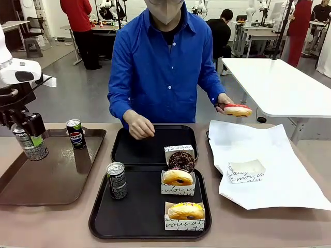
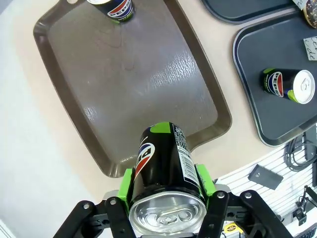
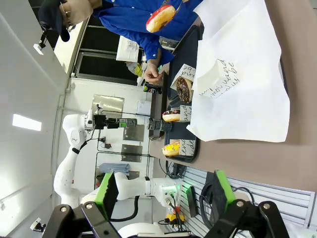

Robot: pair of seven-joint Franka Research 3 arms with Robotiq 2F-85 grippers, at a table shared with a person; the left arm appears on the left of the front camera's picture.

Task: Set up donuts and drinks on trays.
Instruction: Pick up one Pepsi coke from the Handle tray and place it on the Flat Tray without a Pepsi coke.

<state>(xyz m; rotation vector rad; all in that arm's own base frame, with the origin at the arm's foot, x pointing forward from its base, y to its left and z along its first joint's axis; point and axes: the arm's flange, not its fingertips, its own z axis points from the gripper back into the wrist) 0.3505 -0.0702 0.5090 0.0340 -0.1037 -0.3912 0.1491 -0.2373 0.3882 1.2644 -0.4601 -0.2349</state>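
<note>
Your left gripper (image 2: 166, 198) grips a drink can (image 2: 163, 168) above the brown tray (image 1: 57, 175) beside another can (image 1: 76, 134), while your right gripper (image 3: 166, 191) hangs open over the tan table (image 3: 297, 163).

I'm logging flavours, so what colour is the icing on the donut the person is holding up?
Red icing on the donut in the person's hand, clearest in the front view.

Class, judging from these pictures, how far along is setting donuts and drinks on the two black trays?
Not done yet: near tray holds a can and two donuts; far tray has a chocolate donut. In hand: left gripper holds a can; the person holds a red donut. Left: one can on the brown tray.
</note>
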